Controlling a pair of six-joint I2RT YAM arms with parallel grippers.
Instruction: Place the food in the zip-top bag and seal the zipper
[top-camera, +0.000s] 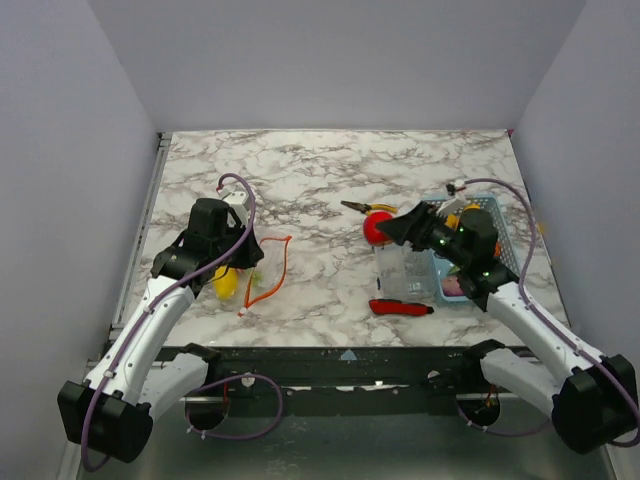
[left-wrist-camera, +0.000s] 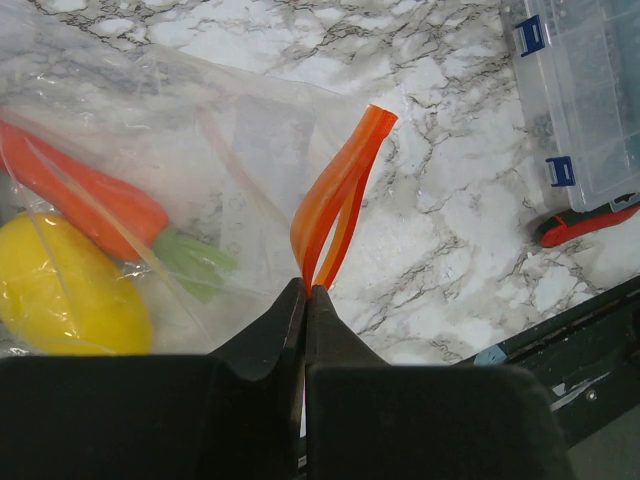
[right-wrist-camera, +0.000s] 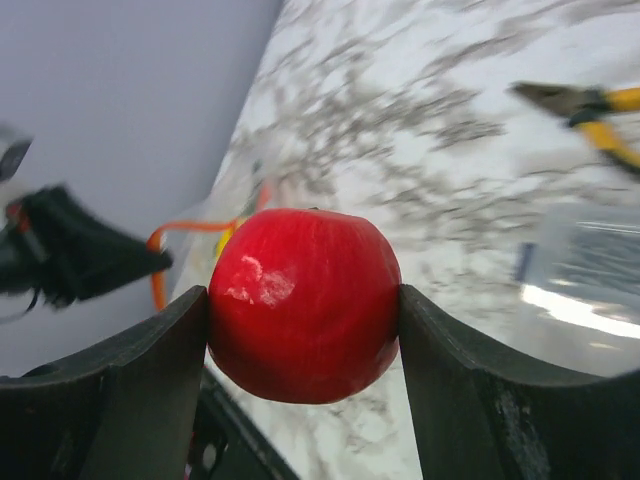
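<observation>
Glossy red tomato (right-wrist-camera: 304, 305), marble-patterned table (top-camera: 320, 170)

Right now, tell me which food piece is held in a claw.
The red tomato, gripped by the right claw; the yellow piece and orange piece lie inside the zip-top bag.

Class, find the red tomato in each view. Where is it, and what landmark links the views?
Top view: red tomato right of centre, held by the right gripper.
Left wrist: not in it.
Right wrist: centre, between the fingers.
Shared landmark: the orange zipper, in all three.
</observation>
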